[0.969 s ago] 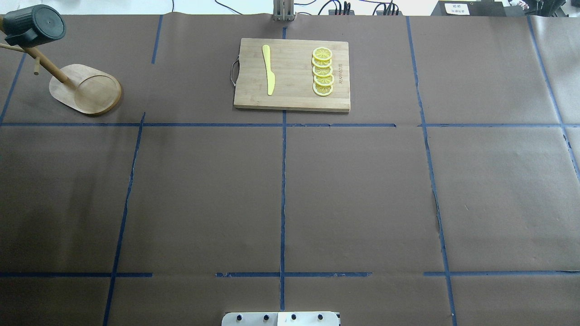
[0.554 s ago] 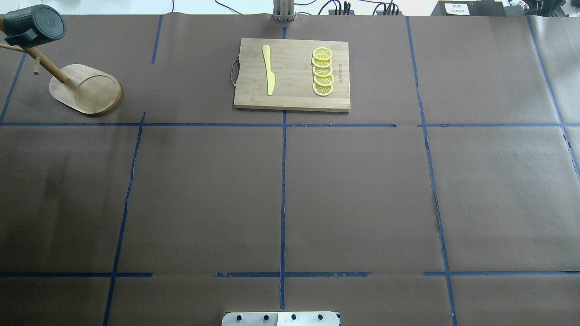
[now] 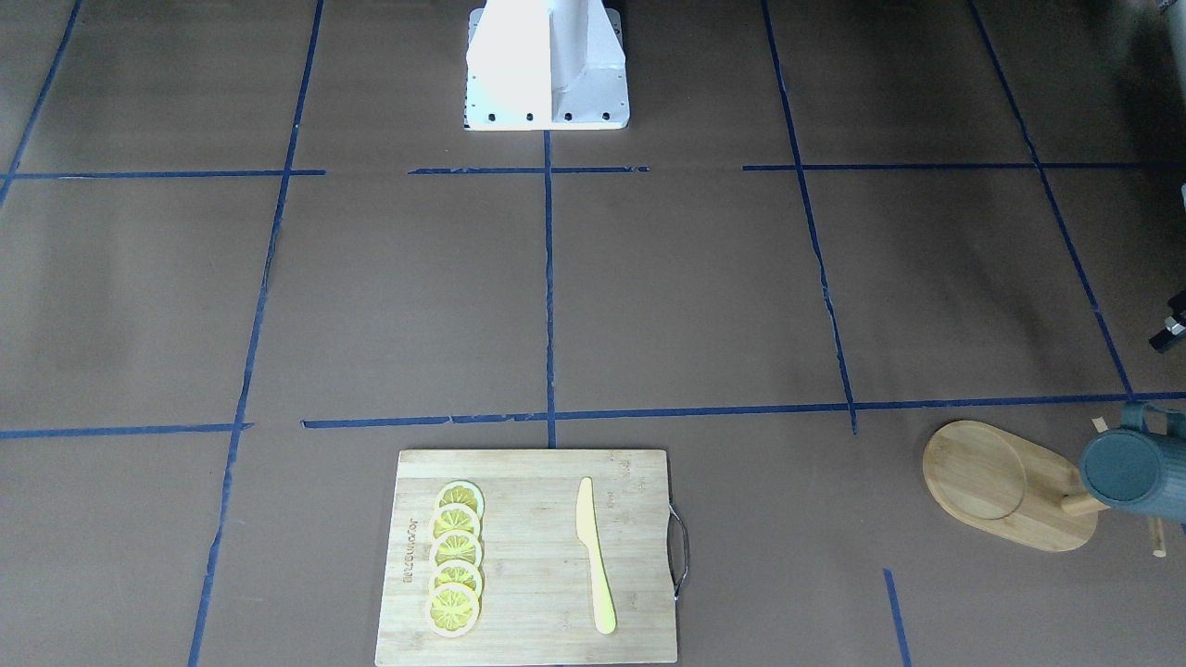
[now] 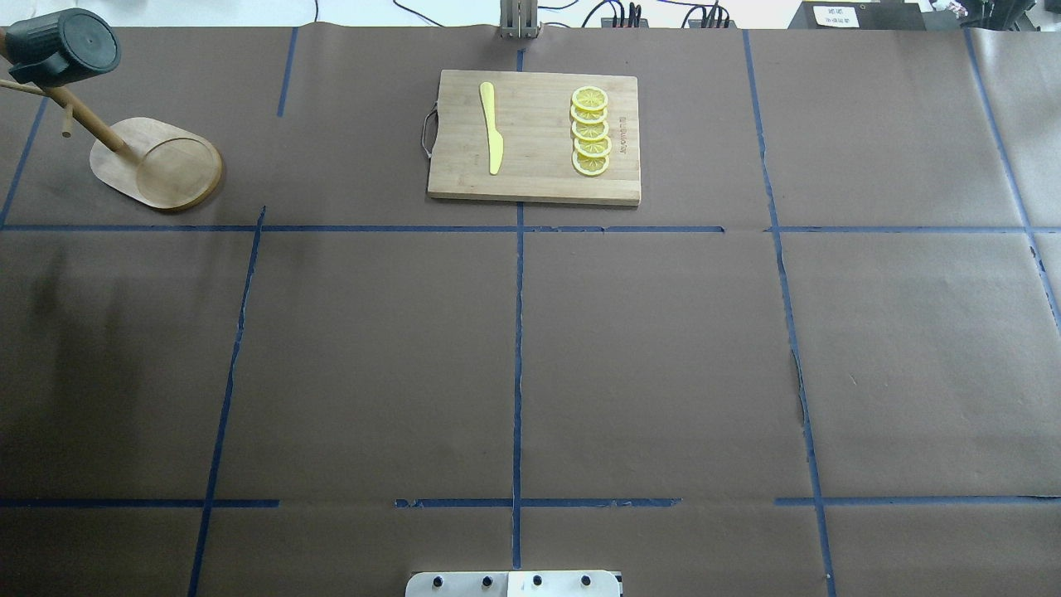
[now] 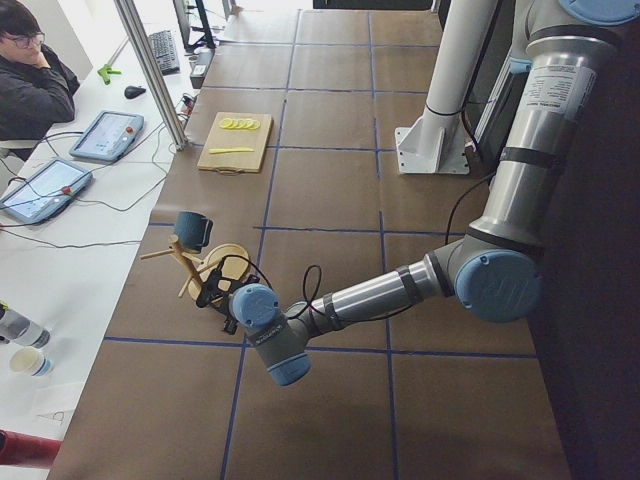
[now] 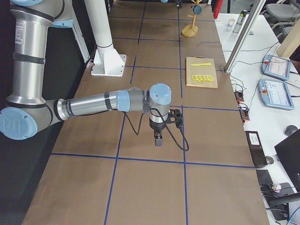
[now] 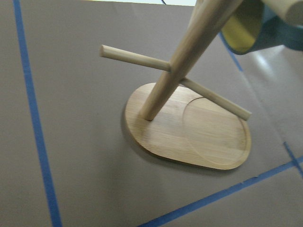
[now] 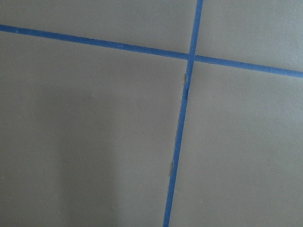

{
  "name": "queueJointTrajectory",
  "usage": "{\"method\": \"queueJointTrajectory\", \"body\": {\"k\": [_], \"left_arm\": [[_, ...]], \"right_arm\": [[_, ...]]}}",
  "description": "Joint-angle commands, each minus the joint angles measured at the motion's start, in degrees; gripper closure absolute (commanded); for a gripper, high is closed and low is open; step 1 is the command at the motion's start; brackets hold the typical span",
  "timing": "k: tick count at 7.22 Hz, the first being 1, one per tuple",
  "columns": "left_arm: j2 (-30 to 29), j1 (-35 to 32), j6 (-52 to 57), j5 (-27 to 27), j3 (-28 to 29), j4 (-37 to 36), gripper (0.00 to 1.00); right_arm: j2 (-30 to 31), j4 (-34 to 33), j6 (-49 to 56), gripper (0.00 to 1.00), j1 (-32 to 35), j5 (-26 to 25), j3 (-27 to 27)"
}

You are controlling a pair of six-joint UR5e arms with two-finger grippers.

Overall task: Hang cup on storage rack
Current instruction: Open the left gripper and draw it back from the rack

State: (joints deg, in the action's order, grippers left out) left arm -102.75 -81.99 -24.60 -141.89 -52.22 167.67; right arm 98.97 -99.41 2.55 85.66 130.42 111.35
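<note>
The dark teal-grey cup [image 4: 62,46] hangs on an upper peg of the bamboo storage rack [image 4: 157,162] at the table's far left. Both show in the front-facing view, the cup [image 3: 1135,472] and the rack [image 3: 1005,486]. The left wrist view shows the rack's pole and pegs [image 7: 189,52] close up, with the cup's yellow inside [image 7: 246,28] at top right. My left gripper [image 5: 208,292] hovers just beside the rack, apart from the cup; it is open. My right gripper [image 6: 158,139] points down over bare table; I cannot tell its state.
A bamboo cutting board [image 4: 535,137] with a yellow knife [image 4: 491,124] and several lemon slices [image 4: 590,131] lies at the far centre. Blue tape lines cross the brown table cover. The robot's base [image 3: 547,65] stands at the near edge.
The cup and the rack have not moved. A faint shadow on the table's left side has drifted further left.
</note>
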Motion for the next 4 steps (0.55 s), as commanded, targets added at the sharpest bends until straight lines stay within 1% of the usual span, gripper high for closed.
{"method": "queueJointTrajectory", "body": {"k": [1, 2, 3, 4], "left_arm": [[-0.08, -0.54, 18.89, 7.03, -0.16, -11.7, 0.0], [-0.17, -0.63, 26.8, 11.59, -0.59, -17.06, 0.0], [-0.34, -0.72, 34.1, 14.86, -2.6, -24.07, 0.0], [-0.34, -1.15, 39.14, 18.54, -7.23, -33.11, 0.0]], "right_arm": [[0.0, 0.0, 0.0, 0.0, 0.04, 0.01, 0.0], [0.0, 0.0, 0.0, 0.0, 0.04, 0.01, 0.0], [0.0, 0.0, 0.0, 0.0, 0.04, 0.01, 0.0], [0.0, 0.0, 0.0, 0.0, 0.04, 0.01, 0.0]]}}
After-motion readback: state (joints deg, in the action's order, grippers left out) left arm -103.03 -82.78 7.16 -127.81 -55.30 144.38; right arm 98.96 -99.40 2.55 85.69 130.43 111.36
